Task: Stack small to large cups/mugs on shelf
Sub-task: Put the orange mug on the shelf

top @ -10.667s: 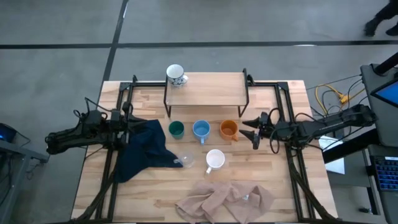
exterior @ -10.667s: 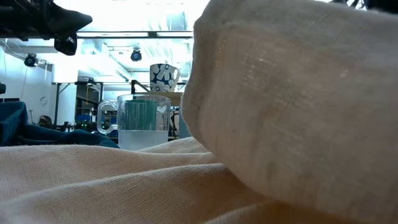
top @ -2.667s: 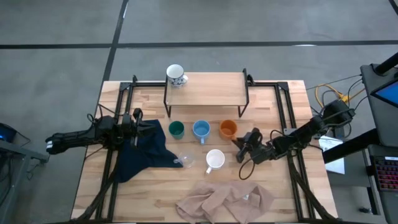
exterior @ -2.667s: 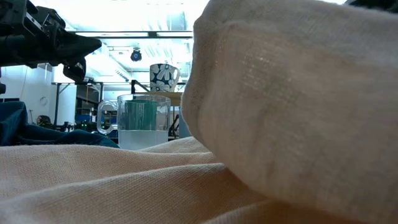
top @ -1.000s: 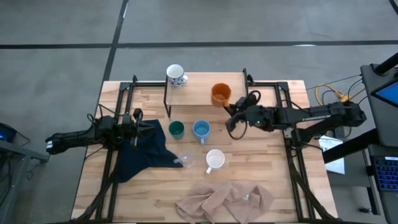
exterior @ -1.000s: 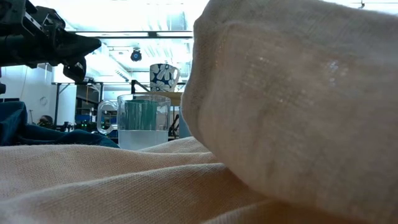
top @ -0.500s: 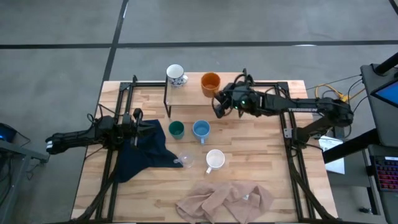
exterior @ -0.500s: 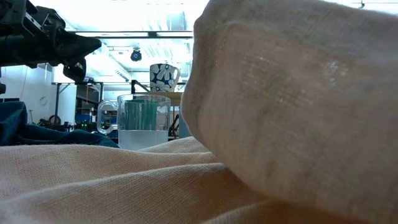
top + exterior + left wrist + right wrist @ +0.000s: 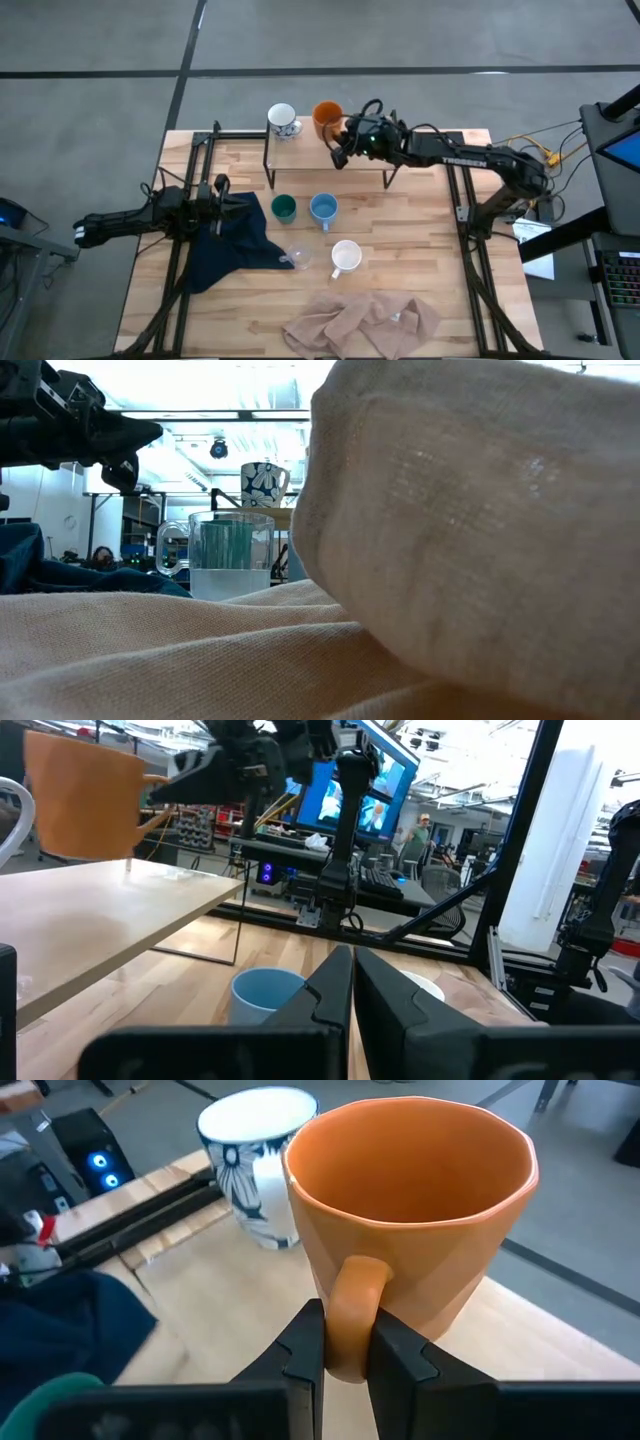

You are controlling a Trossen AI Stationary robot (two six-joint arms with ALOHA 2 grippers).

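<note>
The orange mug (image 9: 415, 1200) looks smooth, matt ceramic; beside it the patterned mug (image 9: 252, 1160) is glossy. The shelf (image 9: 330, 146) is pale wood, the beige cloth (image 9: 470, 550) coarsely woven.

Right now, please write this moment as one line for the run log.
right gripper: shut on orange mug handle, over shelf beside patterned mug | left gripper: shut, waits over blue cloth

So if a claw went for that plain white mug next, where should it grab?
Probably the white mug by its handle, which sticks out toward the table's front edge and is free to pinch. Come from the front right; the glass cup sits close on its left. The right claw grips the orange mug's handle likewise.
</note>
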